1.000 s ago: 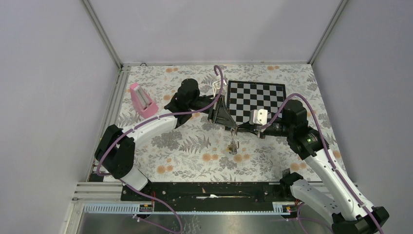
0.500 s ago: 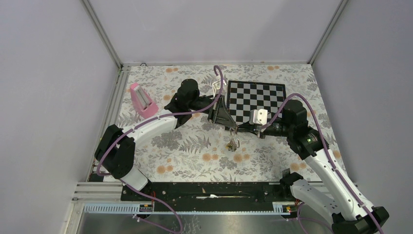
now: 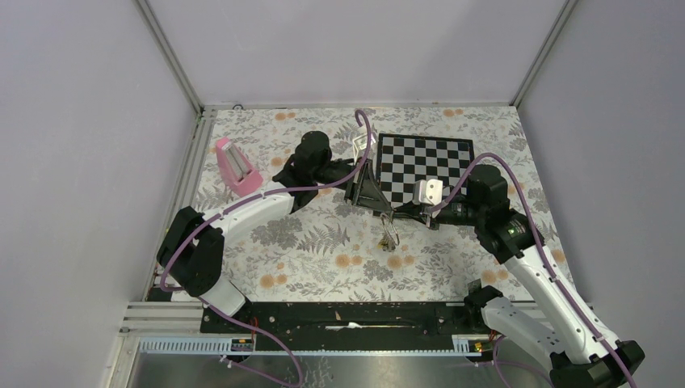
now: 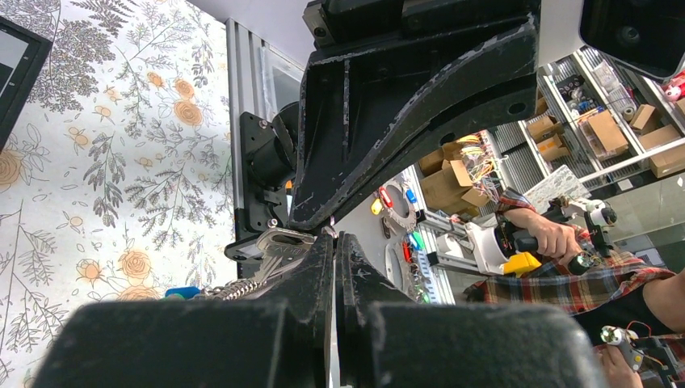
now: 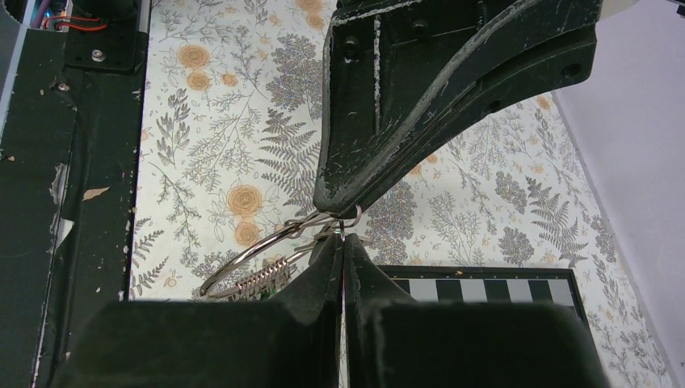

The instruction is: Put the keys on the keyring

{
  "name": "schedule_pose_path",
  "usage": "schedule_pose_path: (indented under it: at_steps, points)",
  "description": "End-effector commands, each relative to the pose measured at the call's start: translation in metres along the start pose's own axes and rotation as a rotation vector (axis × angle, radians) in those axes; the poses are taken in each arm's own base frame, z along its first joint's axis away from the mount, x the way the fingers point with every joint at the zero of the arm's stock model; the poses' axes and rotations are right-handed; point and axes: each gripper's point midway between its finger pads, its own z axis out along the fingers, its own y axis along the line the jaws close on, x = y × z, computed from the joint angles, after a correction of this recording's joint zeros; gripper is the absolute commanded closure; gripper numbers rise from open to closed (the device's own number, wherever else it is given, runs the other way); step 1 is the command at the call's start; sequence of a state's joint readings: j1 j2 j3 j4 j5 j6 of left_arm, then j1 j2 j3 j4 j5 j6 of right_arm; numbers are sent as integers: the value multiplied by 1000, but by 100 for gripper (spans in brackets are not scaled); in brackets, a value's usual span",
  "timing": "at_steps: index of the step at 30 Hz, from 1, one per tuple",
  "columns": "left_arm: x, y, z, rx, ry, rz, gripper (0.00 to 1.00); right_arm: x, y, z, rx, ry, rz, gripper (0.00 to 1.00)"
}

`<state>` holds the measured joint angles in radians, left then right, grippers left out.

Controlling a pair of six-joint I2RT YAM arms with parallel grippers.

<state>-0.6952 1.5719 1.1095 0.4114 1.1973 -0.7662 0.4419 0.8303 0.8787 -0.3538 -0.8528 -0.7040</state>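
Note:
My two grippers meet tip to tip above the middle of the cloth. The left gripper (image 3: 383, 212) is shut, and a small loop of the keyring sits at its tip (image 5: 353, 215). The right gripper (image 3: 396, 216) is shut on a thin wire of the keyring (image 5: 342, 236). The keyring (image 3: 389, 234) hangs below both tips, and its large wire ring (image 5: 254, 253) and coiled spring (image 5: 257, 279) show. A plain silver key (image 4: 279, 245) lies against the left finger, among the rings. A blue tag (image 4: 182, 292) hangs lower. The black-headed key is not visible.
A black and white checkerboard (image 3: 426, 166) lies behind the grippers. A pink box (image 3: 237, 166) stands at the far left of the floral cloth (image 3: 323, 250). Aluminium rails run along the left and near edges.
The hanging bunch has swung a little. The right gripper has stayed in place. Both stay shut.

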Motion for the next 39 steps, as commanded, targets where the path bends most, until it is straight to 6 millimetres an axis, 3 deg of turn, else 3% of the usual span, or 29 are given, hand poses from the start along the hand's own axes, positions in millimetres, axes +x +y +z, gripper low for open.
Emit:
schedule_pose_path:
  at_steps: [1, 22, 39]
  points:
    - [-5, -29, 2, 55, 7, 106, 100, -13, -13, -1, 39, -33, -49, 100]
    - [-2, -28, 3, 43, 21, 124, 100, -12, -16, -1, 54, -27, -45, 100]
    - [-10, -24, -4, -55, 57, 253, 100, 8, -14, -5, 75, 31, -100, 100]
